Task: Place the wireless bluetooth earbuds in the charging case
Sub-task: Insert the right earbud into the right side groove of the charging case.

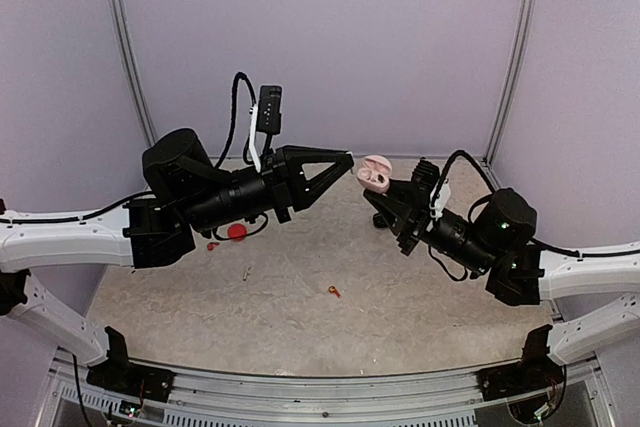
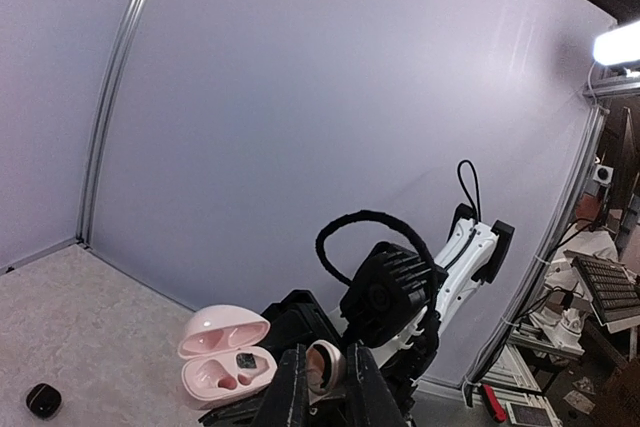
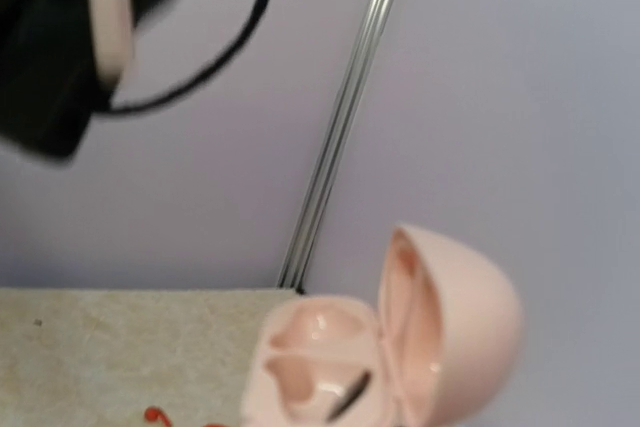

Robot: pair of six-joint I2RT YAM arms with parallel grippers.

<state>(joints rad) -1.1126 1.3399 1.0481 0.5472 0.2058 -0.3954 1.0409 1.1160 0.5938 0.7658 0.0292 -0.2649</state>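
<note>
The pink charging case (image 1: 375,174) hangs above the table with its lid open, and my right gripper (image 1: 385,190) is shut on its base. In the right wrist view the case (image 3: 320,367) shows two hollow seats and the raised lid (image 3: 455,332); my own fingers are below that frame. My left gripper (image 1: 346,159) points at the case from the left, a short gap away. It is shut on a pale pink earbud (image 2: 326,364), pinched between its black fingers (image 2: 290,392). The open case (image 2: 225,359) sits just left of those fingers in the left wrist view.
On the table lie a red round case (image 1: 236,231), a red earbud (image 1: 212,245), a pale small piece (image 1: 247,272) and an orange earbud (image 1: 333,291). A small black object (image 2: 42,399) rests on the mat. Walls close in the back and both sides.
</note>
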